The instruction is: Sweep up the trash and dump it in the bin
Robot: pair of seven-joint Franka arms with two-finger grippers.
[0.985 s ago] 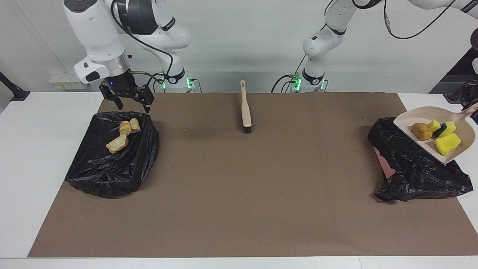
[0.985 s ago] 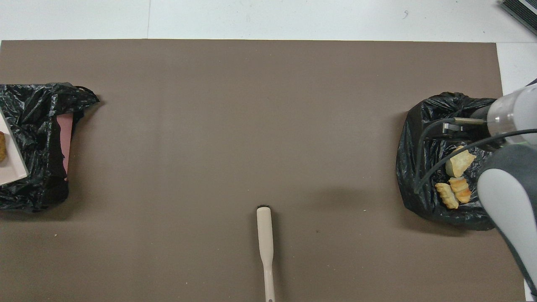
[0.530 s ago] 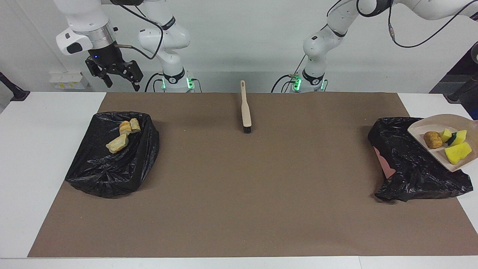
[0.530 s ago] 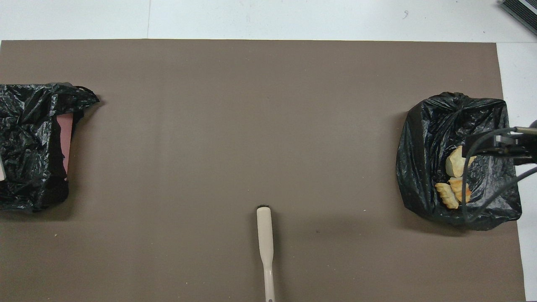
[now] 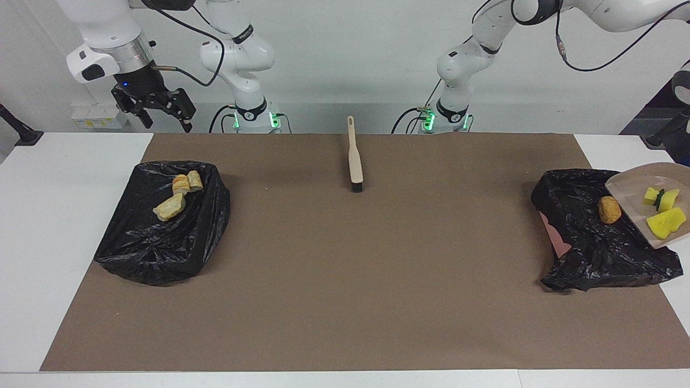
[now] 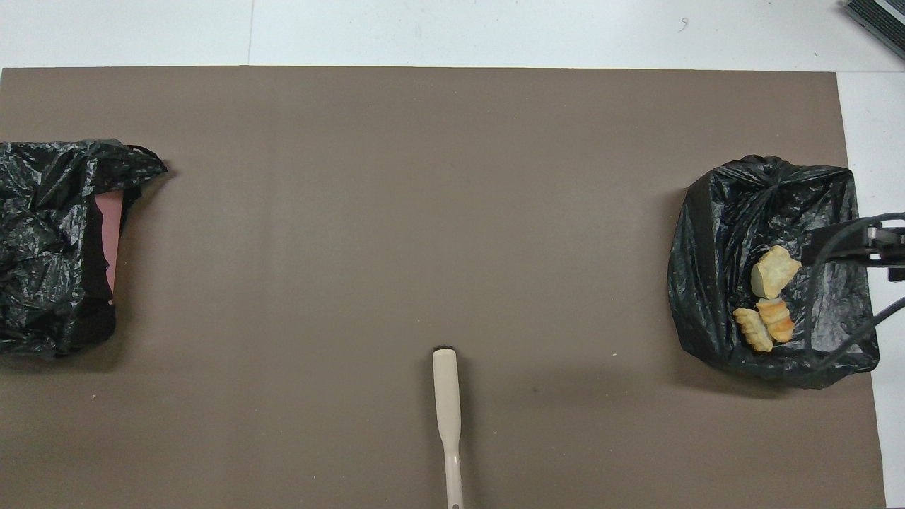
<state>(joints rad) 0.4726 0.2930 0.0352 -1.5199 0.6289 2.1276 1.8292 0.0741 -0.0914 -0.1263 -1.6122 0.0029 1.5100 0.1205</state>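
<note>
Two bins lined with black bags stood on the mat, one (image 5: 161, 226) at the right arm's end and one (image 5: 598, 237) at the left arm's end. Three golden-tan bread chunks (image 5: 178, 195) lay in the first. One brown lump (image 5: 609, 209) lay on the second. Two yellow-and-green sponge pieces (image 5: 664, 211) sat on the one beige dustpan (image 5: 628, 184). One brush (image 5: 354, 157) lay on the mat.

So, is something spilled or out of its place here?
Nothing spilled. The brown lump lies on the black bag at the left arm's end, beside the tilted dustpan holding the sponge pieces. That bag sags, baring a pink bin wall.
</note>
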